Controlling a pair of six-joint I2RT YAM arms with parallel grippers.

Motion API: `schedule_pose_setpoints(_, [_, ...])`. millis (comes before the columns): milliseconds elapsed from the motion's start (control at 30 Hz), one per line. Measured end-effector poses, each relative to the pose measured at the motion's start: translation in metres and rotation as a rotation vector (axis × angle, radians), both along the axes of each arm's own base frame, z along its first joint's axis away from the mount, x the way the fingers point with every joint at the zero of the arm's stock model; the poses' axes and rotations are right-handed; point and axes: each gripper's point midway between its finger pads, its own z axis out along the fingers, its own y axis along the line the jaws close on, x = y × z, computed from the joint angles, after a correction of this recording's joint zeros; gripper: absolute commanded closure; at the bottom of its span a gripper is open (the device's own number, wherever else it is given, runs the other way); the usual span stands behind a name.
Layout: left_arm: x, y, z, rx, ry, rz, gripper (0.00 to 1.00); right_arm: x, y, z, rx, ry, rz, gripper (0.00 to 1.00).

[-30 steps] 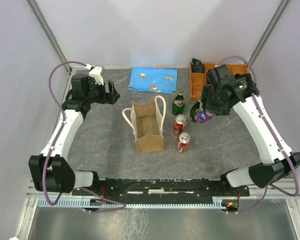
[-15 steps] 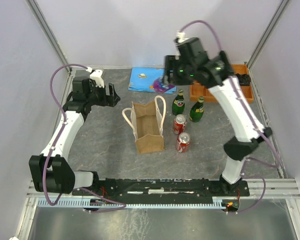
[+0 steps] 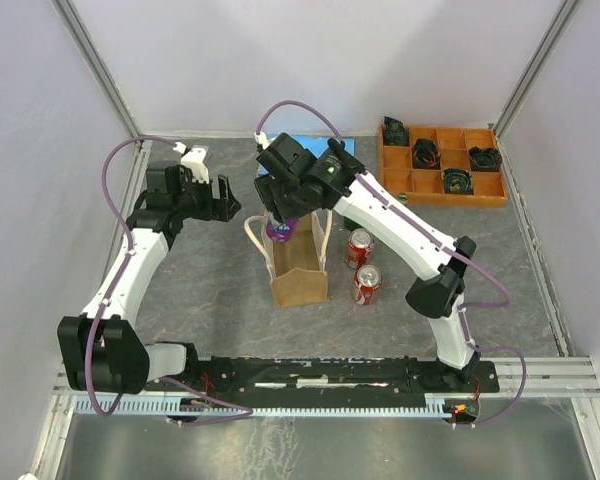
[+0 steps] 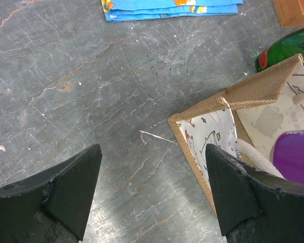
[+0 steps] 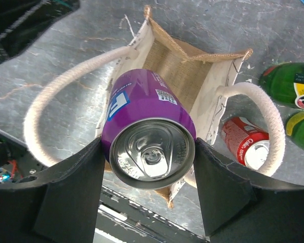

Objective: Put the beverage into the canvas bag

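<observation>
- Your right gripper (image 5: 149,169) is clamping the purple can (image 5: 142,109), one finger pressing each side of it, with the pull-tab end facing the wrist camera.
- You are holding that can directly over the open mouth of the canvas bag (image 3: 300,277). From the left wrist view the purple body is showing just past the bag's near rim, but I cannot tell whether its lower end is sitting below the rim.
- The bag is standing upright on the grey table (image 3: 200,290), its two cream rope handles (image 5: 53,88) flopping outward on either side of the can.
- Your left gripper (image 4: 152,195) is hanging spread wide with nothing between its fingers, just beside the bag's corner and not touching it.
- Two red cans (image 3: 359,247) are standing just to the right of the bag, one nearer the arm bases than the other.
- Two green bottles (image 5: 289,81) are standing beyond them in the right wrist view.
- An orange tray (image 3: 442,198) is sitting at the far right, and a blue folded cloth (image 4: 167,7) is lying at the far edge.
</observation>
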Motion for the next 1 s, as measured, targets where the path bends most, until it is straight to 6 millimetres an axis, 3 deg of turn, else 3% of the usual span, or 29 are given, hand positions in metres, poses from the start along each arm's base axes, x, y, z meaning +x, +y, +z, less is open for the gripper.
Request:
schedule_pose_setpoints(267, [0.000,0.000,-0.004,-0.001,0.013,-0.002,0.11,0.008,-0.012,-0.037,-0.137,0.002,0.000,1.00])
schedule_pose_setpoints(500, [0.003,-0.002,-0.020,-0.002,0.060,-0.008,0.12,0.025,0.004,-0.069,-0.181,-0.011,0.015,1.00])
schedule_pose_setpoints(667, [0.005,-0.003,-0.019,-0.006,0.052,-0.011,0.12,0.033,0.013,-0.097,-0.212,0.002,0.024,1.00])
schedule_pose_setpoints(1000, [0.001,-0.006,-0.027,-0.014,0.065,-0.026,0.12,0.036,0.010,-0.139,-0.283,0.028,0.024,1.00])
